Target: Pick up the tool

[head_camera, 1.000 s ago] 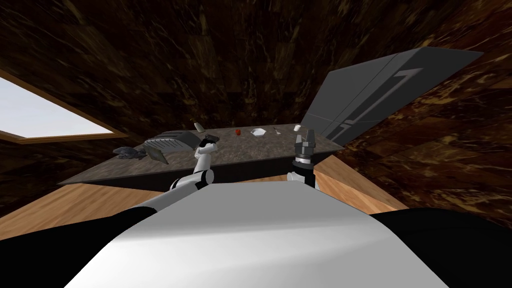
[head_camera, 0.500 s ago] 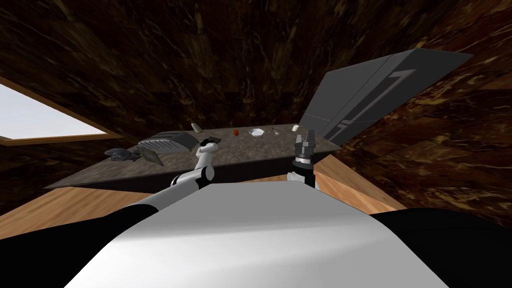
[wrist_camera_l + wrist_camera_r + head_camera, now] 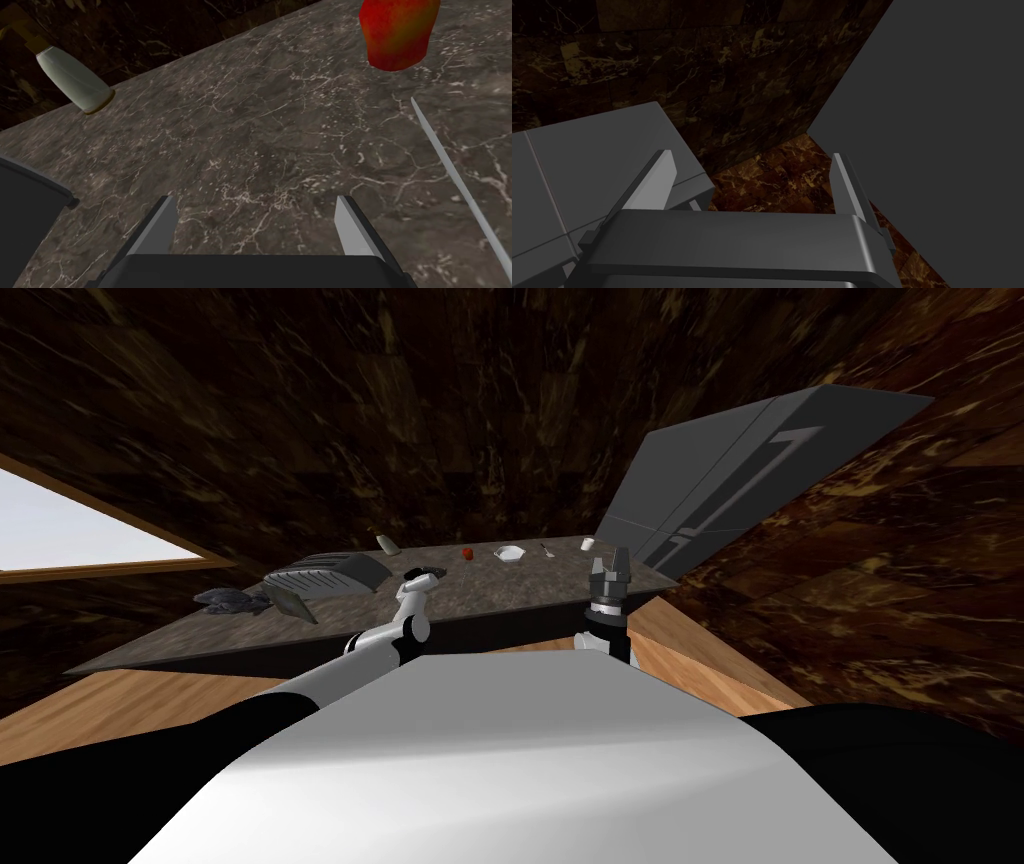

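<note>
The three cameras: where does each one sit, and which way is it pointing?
Head view: on the head, looking steeply down and forward at the dark marble counter; left forearm and right forearm show.
Left wrist view: on the left hand, looking along the left gripper, jaws open, over the counter at a red fruit and a pale bottle.
Right wrist view: on the right hand, looking past the right gripper, jaws open, at a grey panelled cabinet.
Shared: head and left wrist views both show the fruit, bottle and counter.
</note>
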Controlling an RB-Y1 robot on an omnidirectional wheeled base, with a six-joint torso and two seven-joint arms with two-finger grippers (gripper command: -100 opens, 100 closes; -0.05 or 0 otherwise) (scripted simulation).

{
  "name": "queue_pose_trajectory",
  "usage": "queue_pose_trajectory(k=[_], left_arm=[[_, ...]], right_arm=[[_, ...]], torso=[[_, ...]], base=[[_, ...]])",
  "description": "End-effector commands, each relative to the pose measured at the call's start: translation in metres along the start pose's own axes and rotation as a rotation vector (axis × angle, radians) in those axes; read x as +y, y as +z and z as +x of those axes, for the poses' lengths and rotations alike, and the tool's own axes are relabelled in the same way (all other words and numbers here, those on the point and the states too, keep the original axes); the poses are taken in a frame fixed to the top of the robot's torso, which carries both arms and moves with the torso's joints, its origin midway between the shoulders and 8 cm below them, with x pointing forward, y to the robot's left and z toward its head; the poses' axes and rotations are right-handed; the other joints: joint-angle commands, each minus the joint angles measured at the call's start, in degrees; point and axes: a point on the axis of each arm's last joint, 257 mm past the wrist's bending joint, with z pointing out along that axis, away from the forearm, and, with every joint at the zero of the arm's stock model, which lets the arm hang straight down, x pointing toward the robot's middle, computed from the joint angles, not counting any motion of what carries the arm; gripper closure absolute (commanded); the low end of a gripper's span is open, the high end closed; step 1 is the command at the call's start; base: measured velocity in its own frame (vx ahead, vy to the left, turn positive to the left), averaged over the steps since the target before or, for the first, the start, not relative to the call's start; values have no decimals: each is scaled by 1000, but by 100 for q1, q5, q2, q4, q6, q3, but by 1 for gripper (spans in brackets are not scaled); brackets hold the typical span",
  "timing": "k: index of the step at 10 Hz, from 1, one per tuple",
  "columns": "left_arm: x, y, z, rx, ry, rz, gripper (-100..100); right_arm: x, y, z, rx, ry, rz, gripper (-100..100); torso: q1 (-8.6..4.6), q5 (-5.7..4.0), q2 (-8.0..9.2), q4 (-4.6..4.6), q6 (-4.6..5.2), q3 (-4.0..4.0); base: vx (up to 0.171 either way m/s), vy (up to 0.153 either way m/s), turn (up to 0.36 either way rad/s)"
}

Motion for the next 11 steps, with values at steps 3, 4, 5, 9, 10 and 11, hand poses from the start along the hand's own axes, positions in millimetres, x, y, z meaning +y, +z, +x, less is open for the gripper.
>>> queue_pose_trajectory(k=[3, 4, 5, 9, 10, 11], left_arm=[[20, 5, -19, -78, -71, -58, -100], [29, 6, -21, -105, -112, -84, -100], [33, 6, -28, -120, -113, -90, -100], [64, 4, -48, -218, -211, -168, -100], [64, 4, -48, -218, -211, -168, -100], [70, 3, -51, -240, -233, -185, -100]], right_arm=[[0, 0, 0, 0, 0, 0, 0], [0, 0, 0, 0, 0, 0, 0], [0, 0, 0, 0, 0, 0, 0], [0, 0, 0, 0, 0, 0, 0], [0, 0, 0, 0, 0, 0, 0], [0, 0, 0, 0, 0, 0, 0]], torso=[[-1, -1, 0, 1, 1, 0], [2, 0, 3, 0, -1, 2], [-1, -1, 3, 1, 0, 2], [1, -1, -1, 0, -2, -1], [5, 0, -1, 0, -1, -1], [11, 1, 1, 0, -3, 1]], base=[[23, -52, -23], [19, -60, -21], [25, -49, -17], [33, -53, -27], [26, -26, -10], [22, -27, -15]])
